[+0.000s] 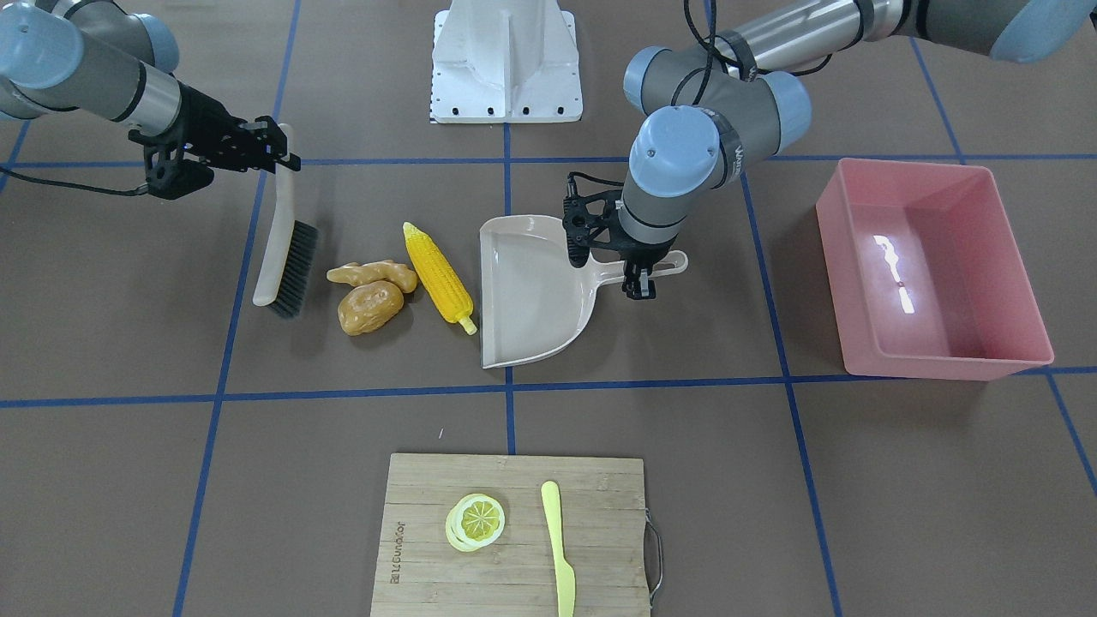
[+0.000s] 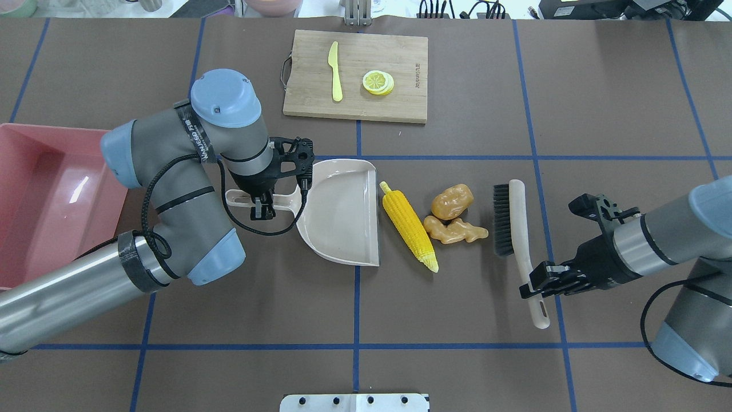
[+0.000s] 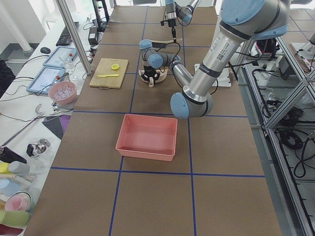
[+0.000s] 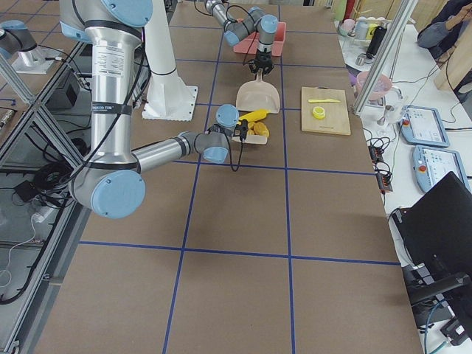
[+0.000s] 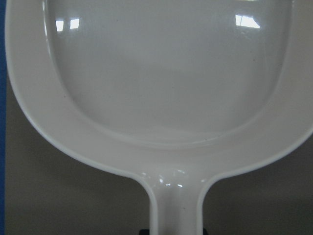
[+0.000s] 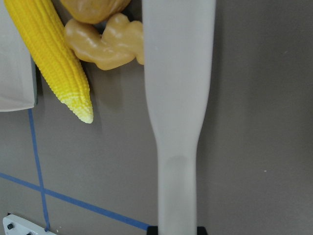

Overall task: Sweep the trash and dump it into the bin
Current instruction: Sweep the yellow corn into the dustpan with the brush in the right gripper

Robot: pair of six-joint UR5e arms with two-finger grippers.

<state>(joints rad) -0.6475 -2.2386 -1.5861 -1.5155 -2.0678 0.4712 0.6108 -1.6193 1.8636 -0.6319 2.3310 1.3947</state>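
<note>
The corn cob [image 1: 439, 272], potato [image 1: 370, 307] and ginger root [image 1: 373, 273] lie together on the table between a beige dustpan [image 1: 531, 291] and a brush [image 1: 287, 248]. My left gripper [image 1: 638, 278] is shut on the dustpan's handle, the pan flat on the table with its open edge beside the corn [image 2: 409, 225]. My right gripper [image 2: 534, 286] is shut on the brush handle [image 6: 178, 98], the bristles above the table just beyond the potato [image 2: 452, 201] and ginger [image 2: 456, 230]. The empty pink bin [image 2: 51, 194] stands behind the left arm.
A wooden cutting board [image 1: 600, 514] at the table's far side from the robot holds a lemon slice [image 1: 474, 521] and a pale yellow knife [image 1: 559, 548]. The robot's white base [image 1: 506, 64] stands at the near middle. Blue tape lines cross the brown table.
</note>
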